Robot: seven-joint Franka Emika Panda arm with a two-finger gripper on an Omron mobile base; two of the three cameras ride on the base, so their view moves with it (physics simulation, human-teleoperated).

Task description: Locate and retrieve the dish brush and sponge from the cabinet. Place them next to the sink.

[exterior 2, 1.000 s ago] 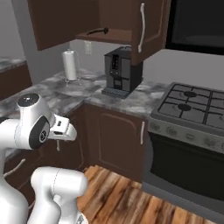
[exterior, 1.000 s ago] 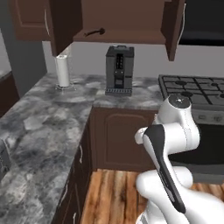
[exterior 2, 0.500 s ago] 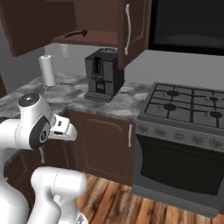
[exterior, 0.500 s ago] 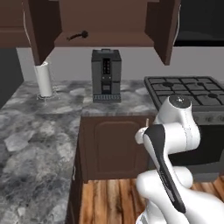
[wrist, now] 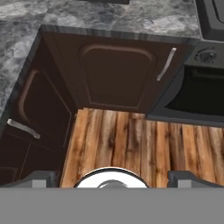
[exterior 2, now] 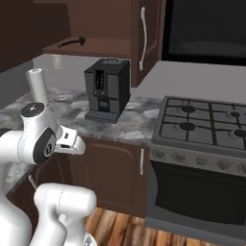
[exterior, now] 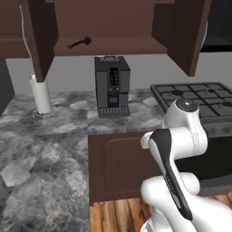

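Note:
The dark brown wall cabinet [exterior: 108, 45] hangs above the counter with both doors swung open. On its flat shelf lies the black dish brush [exterior: 79, 43], also in the right base view [exterior 2: 72, 42], beside a door with a long silver handle [exterior 2: 142, 38]. The sponge and the sink are out of view. My arm is folded low in front of the counter. In the hand view my gripper [wrist: 111, 178] points down at the wooden floor, its fingertips [wrist: 43, 177] far apart, open and holding nothing. It is well below the shelf and away from it.
A black coffee machine [exterior: 111, 86] stands on the marble counter [exterior: 54, 136] under the cabinet, with a white paper towel roll [exterior: 41, 95] to its left. A gas stove [exterior 2: 206, 120] over an oven lies to the right. Brown lower cabinets [wrist: 118, 74] border the wood floor [wrist: 131, 144].
The base has driven: both base views have shifted, and the open cabinet, the coffee machine and the stove now look nearer and more head-on. My arm holds the same folded pose.

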